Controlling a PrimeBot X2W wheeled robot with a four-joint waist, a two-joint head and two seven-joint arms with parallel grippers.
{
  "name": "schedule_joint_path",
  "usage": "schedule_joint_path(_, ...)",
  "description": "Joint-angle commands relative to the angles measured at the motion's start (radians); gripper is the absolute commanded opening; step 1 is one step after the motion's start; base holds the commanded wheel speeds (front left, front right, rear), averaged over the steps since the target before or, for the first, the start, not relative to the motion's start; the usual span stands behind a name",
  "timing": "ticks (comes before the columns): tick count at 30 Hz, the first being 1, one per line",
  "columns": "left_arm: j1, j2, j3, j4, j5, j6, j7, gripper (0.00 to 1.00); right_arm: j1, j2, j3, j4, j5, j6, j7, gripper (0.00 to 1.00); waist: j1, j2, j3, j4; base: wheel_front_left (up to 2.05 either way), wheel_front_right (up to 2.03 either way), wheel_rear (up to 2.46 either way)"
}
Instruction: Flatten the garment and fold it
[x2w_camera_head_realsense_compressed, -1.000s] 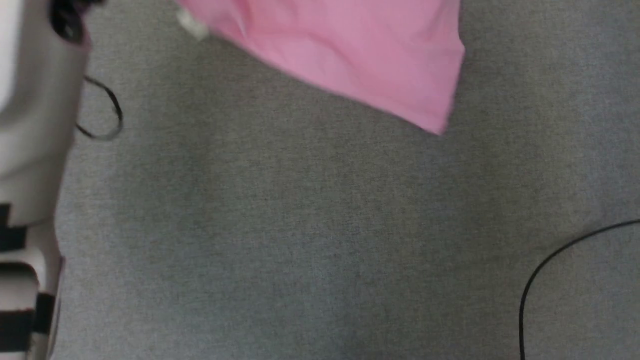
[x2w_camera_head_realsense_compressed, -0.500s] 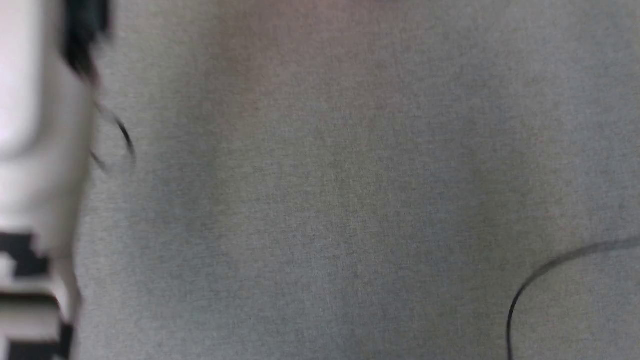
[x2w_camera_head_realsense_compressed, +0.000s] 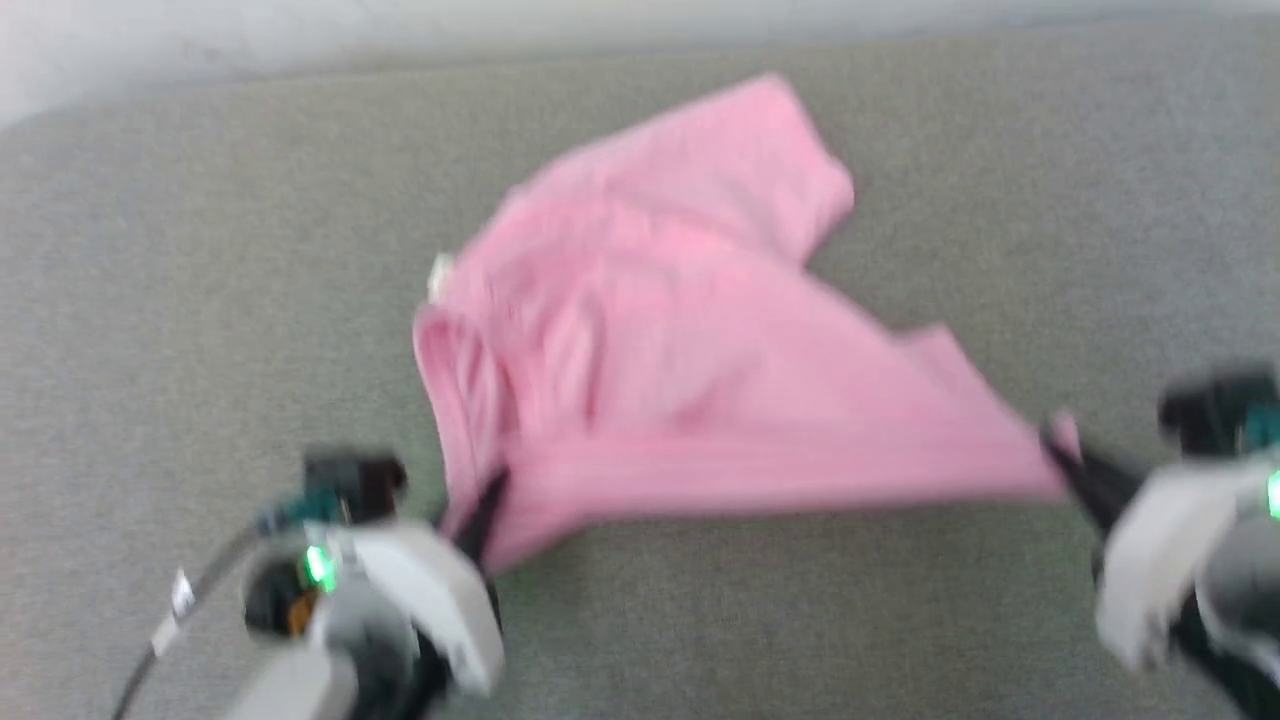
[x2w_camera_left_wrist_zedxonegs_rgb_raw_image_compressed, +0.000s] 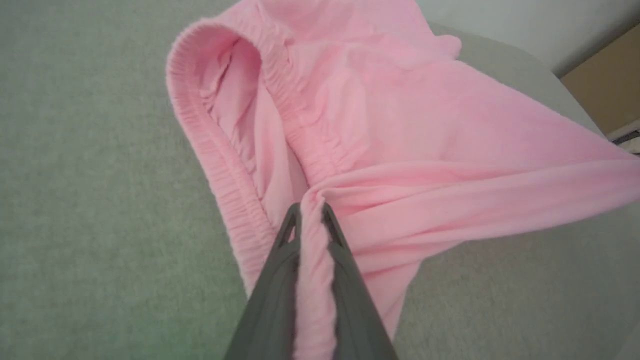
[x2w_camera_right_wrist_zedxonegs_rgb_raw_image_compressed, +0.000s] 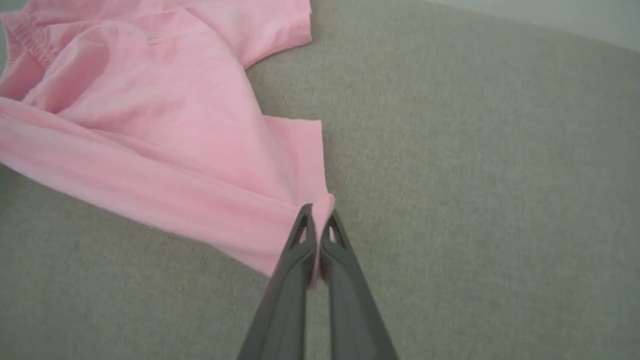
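- Nearest you, your left hand (x2w_camera_head_realsense_compressed: 490, 505) is pinching the garment (x2w_camera_head_realsense_compressed: 680, 370) at its near left corner. In the left wrist view, a rolled strip of pink cloth is sitting between the two closed fingers (x2w_camera_left_wrist_zedxonegs_rgb_raw_image_compressed: 280, 270).
- Your right hand (x2w_camera_head_realsense_compressed: 1060, 450) is clamping the near right corner, its fingers pressing together on a small tip of cloth.
- Between the two hands, the garment's near edge is stretching as one long taut fold, hanging a little above the grey surface (x2w_camera_head_realsense_compressed: 700, 620).
- Just beyond the left hand, the gathered elastic waistband (x2w_camera_left_wrist_zedxonegs_rgb_raw_image_compressed: 220, 165) is gaping open.
- A small white tag (x2w_camera_head_realsense_compressed: 440, 275) is showing on the garment's left side.
- Farther on, the rest of the garment is lying wrinkled across the middle of the surface, with one hemmed end reaching toward the far edge.
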Motion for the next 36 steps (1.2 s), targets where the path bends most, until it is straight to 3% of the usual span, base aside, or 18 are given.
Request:
schedule_joint_path(1,0.054,0.016,-0.006,-0.035,-0.021,0.013,0.025,0.00,0.069,0.000,-0.026,-0.030,0.006,-0.002,0.033,0.00,0.0005,0.0000,-0.038,0.020,0.00,0.00,0.00)
schedule_joint_path(8,0.251,0.066,-0.048,-0.207,-0.079,0.063,0.142,0.00,0.347,0.045,-0.149,-0.158,0.006,-0.002,0.219,0.00,0.0005,0.0000,-0.039,0.052,0.00,0.00,0.00)
schedule_joint_path(12,0.248,0.050,-0.030,-0.254,-0.069,0.067,0.090,0.00,0.308,0.050,-0.166,-0.234,-0.024,-0.002,0.179,0.00,0.0005,0.0000,-0.032,0.076,0.00,0.00,0.00)
schedule_joint_path(16,0.177,-0.011,-0.013,-0.232,-0.055,0.061,0.013,0.00,0.152,0.004,-0.104,-0.221,-0.049,-0.002,0.098,0.00,0.0005,0.0000,-0.014,0.107,0.00,0.00,0.00)
schedule_joint_path(23,-0.010,-0.149,-0.001,-0.091,-0.024,0.071,-0.094,0.00,-0.239,-0.079,0.041,0.011,-0.068,-0.002,-0.039,0.00,0.0005,0.0000,0.068,0.191,0.00,0.00,0.00)
schedule_joint_path(29,-0.132,-0.255,0.001,0.046,-0.011,0.089,-0.163,0.00,-0.539,-0.091,0.164,0.278,-0.061,-0.002,-0.093,0.00,0.0005,0.0000,0.167,0.270,0.00,0.00,0.00)
schedule_joint_path(36,-0.210,-0.325,-0.028,0.150,-0.012,0.078,-0.225,0.00,-0.778,-0.115,0.297,0.526,-0.057,-0.002,-0.108,0.00,0.0005,0.0000,0.258,0.356,0.00,0.00,0.00)
